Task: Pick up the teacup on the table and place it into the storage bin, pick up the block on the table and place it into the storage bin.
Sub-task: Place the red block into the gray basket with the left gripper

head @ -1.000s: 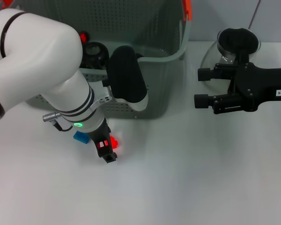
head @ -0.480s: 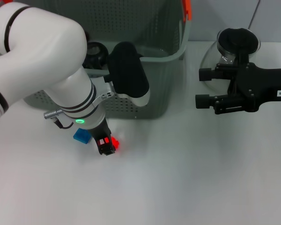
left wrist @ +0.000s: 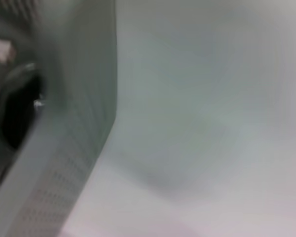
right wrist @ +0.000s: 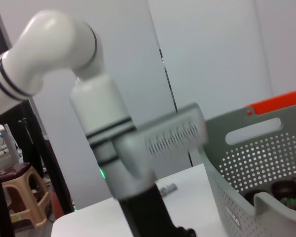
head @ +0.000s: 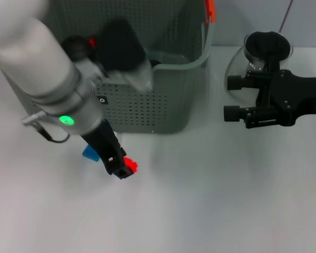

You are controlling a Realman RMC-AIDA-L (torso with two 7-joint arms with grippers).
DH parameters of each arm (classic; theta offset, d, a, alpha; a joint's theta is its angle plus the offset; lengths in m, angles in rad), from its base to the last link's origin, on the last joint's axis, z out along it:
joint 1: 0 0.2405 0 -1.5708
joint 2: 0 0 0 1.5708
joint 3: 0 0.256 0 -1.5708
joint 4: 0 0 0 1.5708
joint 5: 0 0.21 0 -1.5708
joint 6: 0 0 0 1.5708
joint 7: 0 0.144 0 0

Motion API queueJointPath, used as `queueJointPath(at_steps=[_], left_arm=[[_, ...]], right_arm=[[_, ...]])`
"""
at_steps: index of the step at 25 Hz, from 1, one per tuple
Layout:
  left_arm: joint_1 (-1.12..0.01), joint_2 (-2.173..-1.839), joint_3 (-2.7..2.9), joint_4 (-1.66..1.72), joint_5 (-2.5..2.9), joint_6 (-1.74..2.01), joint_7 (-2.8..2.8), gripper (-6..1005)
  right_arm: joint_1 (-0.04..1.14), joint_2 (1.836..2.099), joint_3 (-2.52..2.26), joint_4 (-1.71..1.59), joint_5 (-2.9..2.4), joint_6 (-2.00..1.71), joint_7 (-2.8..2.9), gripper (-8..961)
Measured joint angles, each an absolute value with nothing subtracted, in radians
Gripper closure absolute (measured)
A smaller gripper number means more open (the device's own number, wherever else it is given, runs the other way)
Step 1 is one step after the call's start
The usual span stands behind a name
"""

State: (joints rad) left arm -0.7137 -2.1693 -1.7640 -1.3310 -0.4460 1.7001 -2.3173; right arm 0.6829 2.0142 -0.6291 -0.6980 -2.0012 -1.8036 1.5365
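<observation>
Storage bin [left wrist: 64, 148] wall beside pale table [left wrist: 202, 123]

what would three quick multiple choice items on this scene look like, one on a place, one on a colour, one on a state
1. Where is the left end effector?
A. inside the storage bin
B. low over the table in front of the storage bin
C. beside the glass pitcher

2. What colour is the block at its tip?
A. red
B. yellow
C. white

3. Where is the blue block?
A. in the storage bin
B. on the table
C. held by the right end effector

Answers:
1 B, it sits before the storage bin wall.
2 A, the red block shows at the tip.
3 B, the blue block lies on the table; the right end effector hangs near the glass pitcher.
</observation>
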Motion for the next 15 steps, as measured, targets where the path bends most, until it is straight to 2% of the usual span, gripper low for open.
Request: queueJointPath(at_steps=[4, 6, 15], left_arm=[[-0.741, -2.162, -2.059, -1.395, -0.576, 1.909, -2.262, 560], [-0.760, -2.145, -2.193, -1.401, -0.651, 1.981, -2.250, 552], [-0.813, -1.962, -2.503, -1.330, -0.884, 1.865, -2.300, 516]], right_arm=[[0.686, 2.012, -0.626, -0.698, -2.000, -1.819, 1.534, 13], [0.688, 2.011, -0.626, -0.700, -1.999, -1.826, 1.533, 13], [0.693, 2.006, -0.632, -0.703, -1.999, -1.836, 1.530, 13]])
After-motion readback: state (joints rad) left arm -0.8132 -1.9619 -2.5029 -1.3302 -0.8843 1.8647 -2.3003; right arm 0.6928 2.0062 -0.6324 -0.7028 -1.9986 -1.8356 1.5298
